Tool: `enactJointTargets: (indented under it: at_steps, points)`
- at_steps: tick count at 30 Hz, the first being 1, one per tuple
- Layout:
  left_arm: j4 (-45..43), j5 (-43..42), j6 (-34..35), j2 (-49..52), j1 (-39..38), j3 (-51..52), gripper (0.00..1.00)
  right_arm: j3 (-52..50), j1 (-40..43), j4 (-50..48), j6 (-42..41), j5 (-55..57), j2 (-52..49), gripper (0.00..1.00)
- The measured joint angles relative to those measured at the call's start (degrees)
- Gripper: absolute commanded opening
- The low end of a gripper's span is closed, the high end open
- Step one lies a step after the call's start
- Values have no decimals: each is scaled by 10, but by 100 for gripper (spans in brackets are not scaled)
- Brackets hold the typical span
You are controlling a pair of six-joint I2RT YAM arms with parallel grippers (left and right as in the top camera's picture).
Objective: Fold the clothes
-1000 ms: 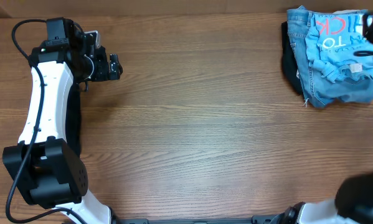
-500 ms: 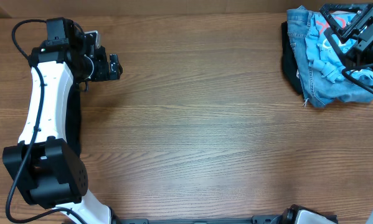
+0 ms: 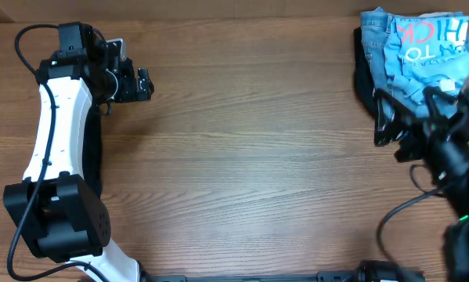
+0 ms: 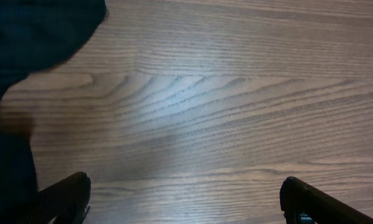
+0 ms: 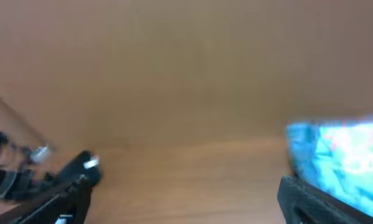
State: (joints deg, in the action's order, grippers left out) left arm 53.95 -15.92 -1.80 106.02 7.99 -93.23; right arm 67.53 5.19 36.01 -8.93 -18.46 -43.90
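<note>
Fingers (image 4: 61,198) of the left gripper (image 4: 185,185) stand wide apart, holding nothing, near the table's (image 3: 242,157) far left corner. Right gripper (image 5: 187,183) (blurred) is likewise spread wide and empty by the right edge. Light-blue T-shirt (image 3: 426,47) lies crumpled on denim shorts (image 3: 373,31) in the far right corner.

worktop (image 3: 257,157): wood grain, smooth, low sheen | T-shirt (image 3: 426,59) at 1 o'clock: thin matt cloth, printed lettering | denim shorts (image 3: 373,35) under it: heavier woven cloth | left arm (image 3: 58,117) at 9 o'clock: glossy white plastic shell | left end effector (image 3: 146,84): matt black plastic
</note>
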Motion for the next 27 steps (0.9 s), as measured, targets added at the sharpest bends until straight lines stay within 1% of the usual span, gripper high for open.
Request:
enactJointTargets:
  at_steps: [1,2,3,5,7,8,11,15,18,27]
  points:
    - [-2,1,0,0,0,0,100,-49,0,-36,2,5,27,100]
    - [-2,1,0,0,0,0,100,-125,0,-81,6,12,68,100]
    - [-2,1,0,0,0,0,100,-223,0,-109,10,18,120,100]
    - [-1,1,0,0,0,0,100,-360,-2,-193,14,26,181,100]
    - [-2,1,0,0,0,0,100,-447,-4,-243,15,27,232,100]
    - [-1,1,0,0,0,0,100,-509,-4,-283,14,28,280,100]
    - [-2,0,0,0,0,0,100,-591,-4,-309,14,28,364,100]
    - [0,1,0,0,0,0,100,-641,-4,-308,14,34,430,100]
    - [0,1,0,0,0,0,100,-664,-4,-310,14,48,431,100]
    - [0,1,0,0,0,0,100,-665,-4,-315,15,58,432,100]
